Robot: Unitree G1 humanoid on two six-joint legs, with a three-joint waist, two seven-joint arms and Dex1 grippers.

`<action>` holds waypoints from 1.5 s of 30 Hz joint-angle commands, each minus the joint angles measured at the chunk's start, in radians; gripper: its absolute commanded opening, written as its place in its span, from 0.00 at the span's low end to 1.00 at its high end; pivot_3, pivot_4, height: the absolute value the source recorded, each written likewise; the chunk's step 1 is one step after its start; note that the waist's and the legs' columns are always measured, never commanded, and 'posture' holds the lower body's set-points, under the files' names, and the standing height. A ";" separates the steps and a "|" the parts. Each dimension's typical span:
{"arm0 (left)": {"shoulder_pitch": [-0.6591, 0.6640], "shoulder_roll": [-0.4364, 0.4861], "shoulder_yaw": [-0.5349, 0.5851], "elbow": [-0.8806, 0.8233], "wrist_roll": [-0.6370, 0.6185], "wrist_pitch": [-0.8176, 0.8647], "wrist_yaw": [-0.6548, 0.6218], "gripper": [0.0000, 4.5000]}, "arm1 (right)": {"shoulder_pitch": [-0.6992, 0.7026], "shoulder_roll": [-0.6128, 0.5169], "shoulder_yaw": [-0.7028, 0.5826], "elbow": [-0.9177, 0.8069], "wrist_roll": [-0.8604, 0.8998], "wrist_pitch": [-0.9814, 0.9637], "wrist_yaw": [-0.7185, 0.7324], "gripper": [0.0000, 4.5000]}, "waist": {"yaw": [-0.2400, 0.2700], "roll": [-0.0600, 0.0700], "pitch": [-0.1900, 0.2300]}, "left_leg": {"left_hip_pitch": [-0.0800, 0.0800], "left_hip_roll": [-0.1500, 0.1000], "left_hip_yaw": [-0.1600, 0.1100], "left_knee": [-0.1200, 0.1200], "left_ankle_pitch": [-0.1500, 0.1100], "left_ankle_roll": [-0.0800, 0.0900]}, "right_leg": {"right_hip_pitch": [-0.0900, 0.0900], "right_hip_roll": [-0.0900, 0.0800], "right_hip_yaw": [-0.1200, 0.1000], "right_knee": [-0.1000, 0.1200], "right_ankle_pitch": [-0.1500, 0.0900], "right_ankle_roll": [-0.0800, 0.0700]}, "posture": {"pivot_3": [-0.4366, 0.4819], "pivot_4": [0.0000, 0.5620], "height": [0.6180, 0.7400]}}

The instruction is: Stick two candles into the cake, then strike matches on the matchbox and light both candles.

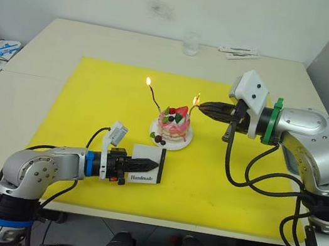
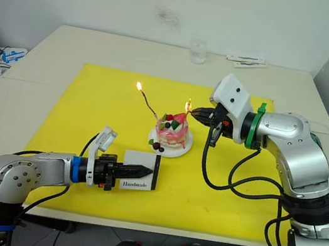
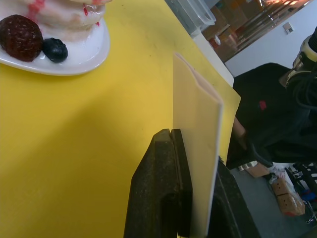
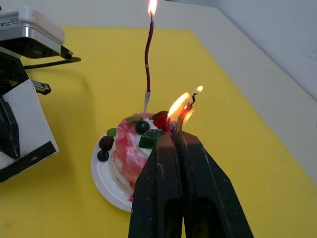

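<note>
Clearly the right gripper (image 4: 174, 133) pinches a thin, brittle burning match (image 4: 181, 118) beside the cake (image 1: 173, 128); the left gripper (image 2: 146, 171) clamps the light matchbox (image 2: 140, 170).

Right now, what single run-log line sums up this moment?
left pincer: shut on matchbox | right pincer: shut on burning match at second candle | first candle: lit | cake: on plate
</note>
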 commanded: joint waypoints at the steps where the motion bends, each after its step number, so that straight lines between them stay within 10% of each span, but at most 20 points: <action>1: -0.014 -0.006 0.006 -0.021 -0.008 -0.011 -0.011 0.00 | -0.037 -0.014 -0.041 -0.031 0.011 -0.001 -0.003 0.00 | 0.000 0.000 0.000 | 0.000 0.000 0.000 0.000 0.000 0.000 | 0.000 0.000 0.000 0.000 0.000 0.000 | 0.48 0.27 1.00; 45: -0.038 -0.026 0.027 -0.013 -0.043 0.015 0.006 0.00 | 0.002 -0.058 -0.092 -0.112 0.102 0.078 0.017 0.00 | 0.001 0.000 0.000 | -0.001 0.000 0.000 0.000 0.000 0.000 | 0.000 0.000 0.000 -0.001 0.000 0.000 | 0.48 0.27 1.00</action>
